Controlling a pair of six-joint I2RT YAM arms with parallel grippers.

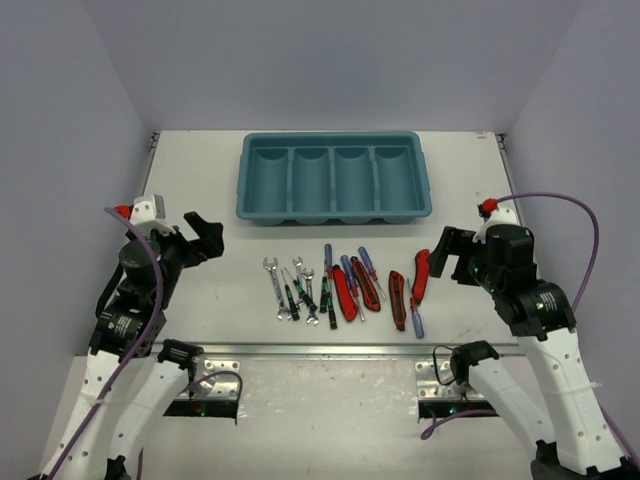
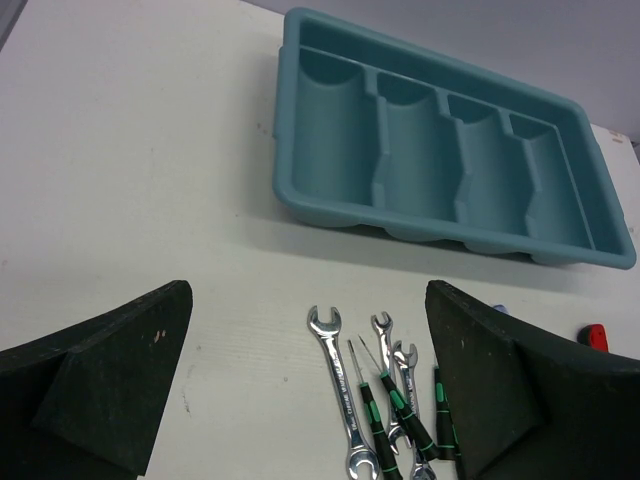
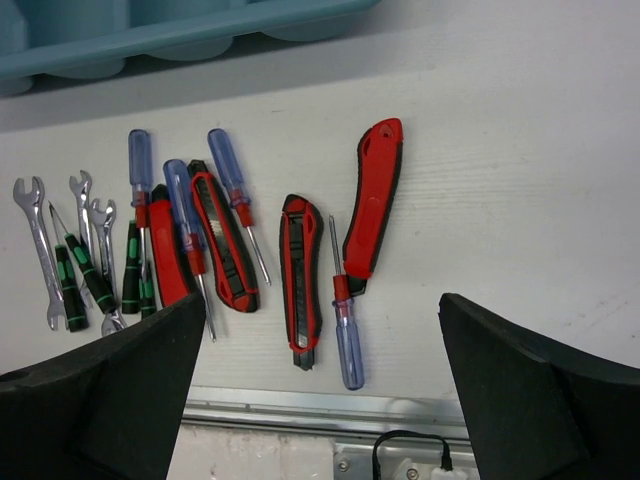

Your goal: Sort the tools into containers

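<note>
Tools (image 1: 345,285): about a dozen small hand tools lying flat in a loose row on the white table (image 1: 190,170), at 6 o'clock of the teal-blue rectangular plastic tray (image 1: 330,140) in the top view, apart from it and all outside it
Tray compartments (image 2: 335,140): four long troughs side by side, each running from 12 to 6 o'clock
Silver open-ended wrenches (image 3: 42,250): at the 9 o'clock end of the row
Green-and-black handled drivers (image 3: 68,290): mixed in with the wrenches, some crossing them
Blue-handled screwdrivers (image 3: 225,160): three mid-row with handles toward 12 o'clock; a fourth near the 3 o'clock end with its handle toward 6 o'clock
Red-and-black utility knives (image 3: 372,195): four; two mid-row among the screwdrivers, two at the 3 o'clock end on either side of the fourth screwdriver
Left gripper (image 2: 308,290): fingers spread wide, holding nothing, above the table at 9 o'clock of the row, touching no tool
Right gripper (image 3: 322,300): fingers spread wide, holding nothing, above the table at 3 o'clock of the row, touching no tool
Left wrist view: wrenches and drivers show between the fingers, the tray beyond them at 12 o'clock
</note>
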